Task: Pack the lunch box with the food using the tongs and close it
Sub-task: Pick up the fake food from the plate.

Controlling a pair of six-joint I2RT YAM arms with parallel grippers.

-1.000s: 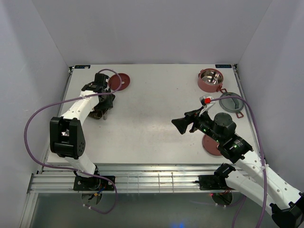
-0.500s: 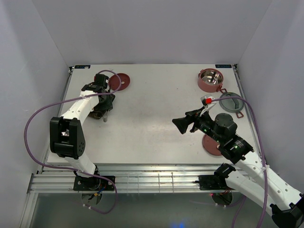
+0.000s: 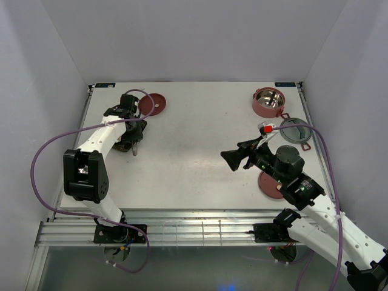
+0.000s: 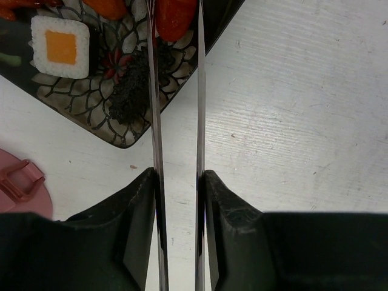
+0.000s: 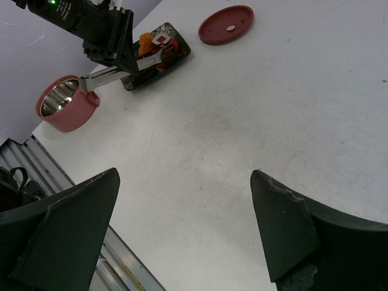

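Top view: the left gripper (image 3: 132, 138) hangs over a dark plate (image 3: 123, 146), and from here we cannot tell how its jaws stand. 1 red lid (image 3: 151, 103) lies just beyond it. The right gripper (image 3: 233, 160) hovers above the bare table (image 3: 194, 121). 1 open lunch box tier (image 3: 268, 102) stands well beyond it and off to its right. A second lid (image 3: 267, 183) lies behind it, partly under the arm.

Left wrist view: we see the left gripper (image 4: 179, 177) pinching the tongs (image 4: 155, 109), 1 finger pressed on each of the 2 thin arms, which run narrow and nearly parallel. Ahead of the fingertips the tong tips flank an orange-red piece (image 4: 176, 15) on the plate (image 4: 121, 124); we cannot tell whether they touch it. A sushi roll (image 4: 59, 46) lies ahead and to the left.

Right wrist view: the right gripper (image 5: 182, 224) stands wide with nothing between its fingers. Far ahead and to its left, the left gripper (image 5: 121, 57) clamps the tongs (image 5: 100, 76) over the plate (image 5: 182, 56). A second tier (image 5: 66, 115) sits just beside the tongs' near end, and the lid (image 5: 226, 25) lies beyond.
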